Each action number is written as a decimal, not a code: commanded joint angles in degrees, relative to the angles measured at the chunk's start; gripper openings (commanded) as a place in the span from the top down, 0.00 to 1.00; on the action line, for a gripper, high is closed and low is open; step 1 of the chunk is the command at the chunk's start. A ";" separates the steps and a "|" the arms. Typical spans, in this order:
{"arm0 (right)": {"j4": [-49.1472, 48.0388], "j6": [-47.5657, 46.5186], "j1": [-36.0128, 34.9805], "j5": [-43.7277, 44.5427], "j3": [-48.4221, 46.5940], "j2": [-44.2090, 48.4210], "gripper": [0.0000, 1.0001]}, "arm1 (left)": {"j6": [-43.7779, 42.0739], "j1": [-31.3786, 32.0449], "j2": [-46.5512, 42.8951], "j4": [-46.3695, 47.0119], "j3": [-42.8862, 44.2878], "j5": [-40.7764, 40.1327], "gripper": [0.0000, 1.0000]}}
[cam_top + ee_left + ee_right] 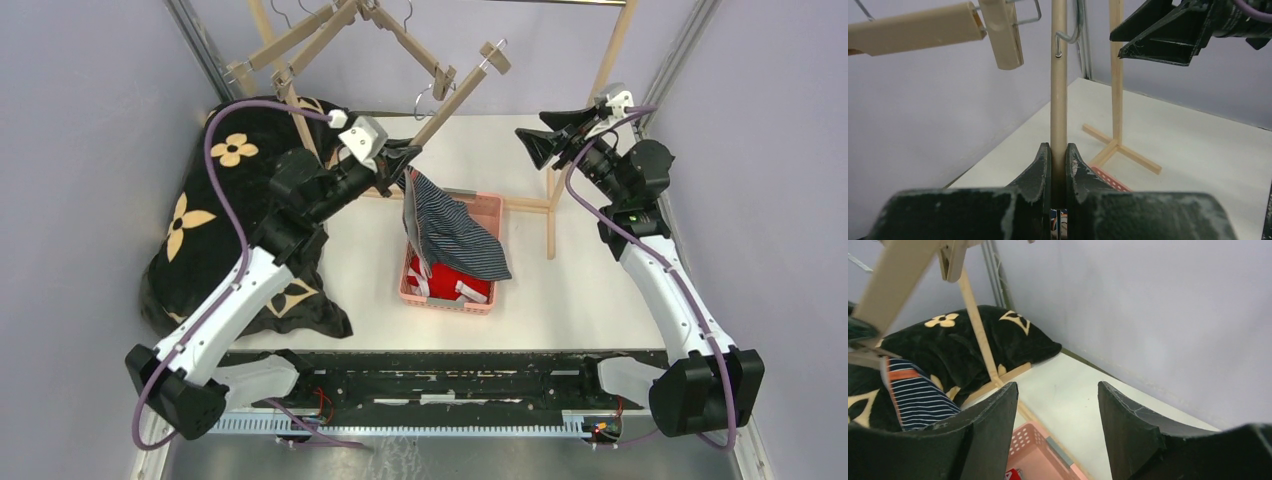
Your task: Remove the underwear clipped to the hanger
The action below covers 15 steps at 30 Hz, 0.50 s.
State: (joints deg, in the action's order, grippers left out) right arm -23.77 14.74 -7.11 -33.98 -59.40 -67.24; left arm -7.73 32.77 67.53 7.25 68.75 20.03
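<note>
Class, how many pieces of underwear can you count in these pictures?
2. The dark blue striped boxers hang over the pink basket; the red briefs lie in it. Others may be hidden beneath the boxers.

The white table (pixel 590 300) lies bare on the right, between the pink basket (pixel 485 200) and the wall (pixel 760 150) — room to pass. Slanting hanger bars (pixel 455 98) and a rack post (pixel 550 220) crowd the far middle, dark blue boxers (pixel 455 240) overhang the basket, and a black blanket (pixel 215 270) fills the left.

Matt wooden hanger (pixel 1058 100), striped cloth boxers (pixel 455 240), plastic basket (pixel 492 212)
</note>
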 commanded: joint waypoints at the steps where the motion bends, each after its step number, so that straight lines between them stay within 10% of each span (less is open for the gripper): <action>1: -4.93 1.82 -0.09 4.52 -0.79 1.71 0.31 | -0.72 0.03 -6.79 7.23 -2.72 -4.25 0.97; 15: -52.73 49.52 -0.18 -18.56 -5.15 -13.10 0.34 | 2.95 0.01 -1.92 15.82 -5.28 2.00 0.97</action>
State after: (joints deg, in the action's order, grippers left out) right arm -53.34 44.40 -7.14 -46.44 -60.07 -76.62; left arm -7.68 32.75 64.71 14.41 64.69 19.53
